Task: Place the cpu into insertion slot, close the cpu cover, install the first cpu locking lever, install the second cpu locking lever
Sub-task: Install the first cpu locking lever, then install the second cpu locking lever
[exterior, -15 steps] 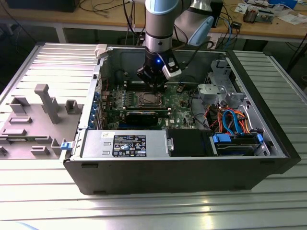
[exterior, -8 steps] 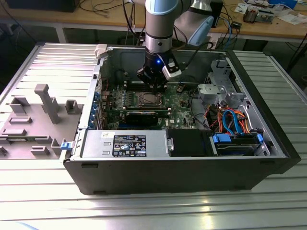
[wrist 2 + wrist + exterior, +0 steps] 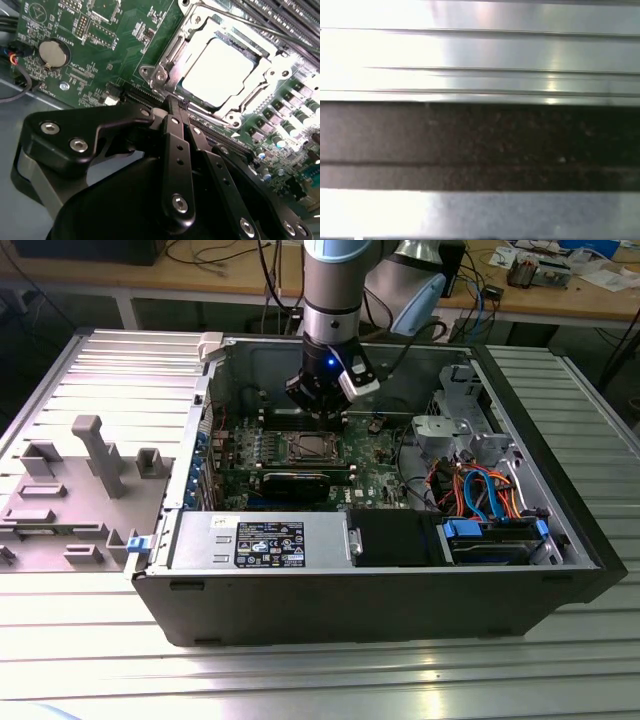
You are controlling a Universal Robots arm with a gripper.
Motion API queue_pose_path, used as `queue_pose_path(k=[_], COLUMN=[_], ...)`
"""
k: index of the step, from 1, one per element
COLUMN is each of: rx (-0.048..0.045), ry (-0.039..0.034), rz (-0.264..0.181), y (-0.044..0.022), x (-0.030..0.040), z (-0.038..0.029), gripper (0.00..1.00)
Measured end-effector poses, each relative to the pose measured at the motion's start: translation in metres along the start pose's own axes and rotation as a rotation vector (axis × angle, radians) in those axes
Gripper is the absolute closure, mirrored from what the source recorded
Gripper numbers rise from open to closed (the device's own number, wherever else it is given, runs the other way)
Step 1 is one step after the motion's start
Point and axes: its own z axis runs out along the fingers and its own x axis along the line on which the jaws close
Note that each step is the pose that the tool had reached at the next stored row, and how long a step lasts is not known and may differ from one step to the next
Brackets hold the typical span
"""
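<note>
In the exterior view my gripper [image 3: 322, 412] hangs inside the open computer case, just behind the insertion slot [image 3: 305, 448] on the green motherboard. In the second wrist view the two black fingers [image 3: 172, 130] lie pressed together, and the gripper [image 3: 176, 104] is shut with nothing seen between its tips. They end close to a screwed corner of the insertion slot [image 3: 159, 76]. The cpu [image 3: 217, 70] sits in the slot with its bright silver top up. The cpu cover [image 3: 265, 65] lies flat around it as a metal frame. A thin wire lever [image 3: 235, 21] runs along the far edge.
A round coin battery [image 3: 52, 53] sits on the board beside the fingers. Long black memory slots [image 3: 285, 17] run past the socket. A boxed power supply [image 3: 260, 540] and a drive cage [image 3: 490, 535] with blue and orange cables fill the case front. A grey fixture [image 3: 70, 490] lies at the exterior view's left.
</note>
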Motion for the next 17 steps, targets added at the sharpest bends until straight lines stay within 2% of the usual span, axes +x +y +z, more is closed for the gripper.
queue_pose_path(k=[9,17], rx=[0.0053,0.0055], ry=[0.0003,0.0002], rz=[0.000,0.000], y=[-0.0021,-0.0042], x=[0.0001,0.0001], z=[0.0007,0.0006], gripper=[0.89,0.89])
